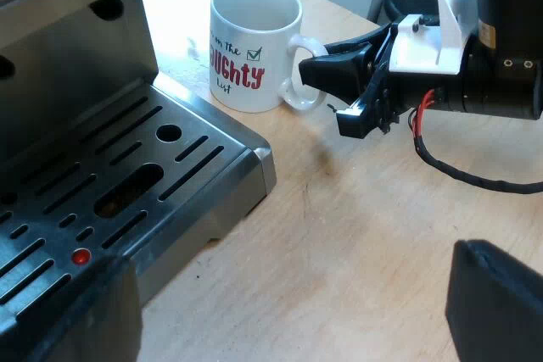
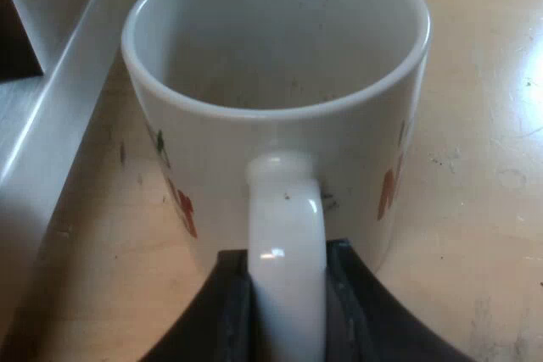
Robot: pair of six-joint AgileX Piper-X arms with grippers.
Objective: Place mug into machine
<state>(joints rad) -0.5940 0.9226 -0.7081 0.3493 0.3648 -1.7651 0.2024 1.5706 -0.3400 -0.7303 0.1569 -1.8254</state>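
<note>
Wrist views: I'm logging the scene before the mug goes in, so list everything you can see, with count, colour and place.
mug: 1, white with red and black lettering, upright on the table
espresso machine: 1, silver, its slotted drip tray beside the mug
table: 1, light wood, under the mug
right gripper: 1, black fingers closed on the mug's handle
left gripper: 1, black fingers open, over the table by the drip tray
</note>
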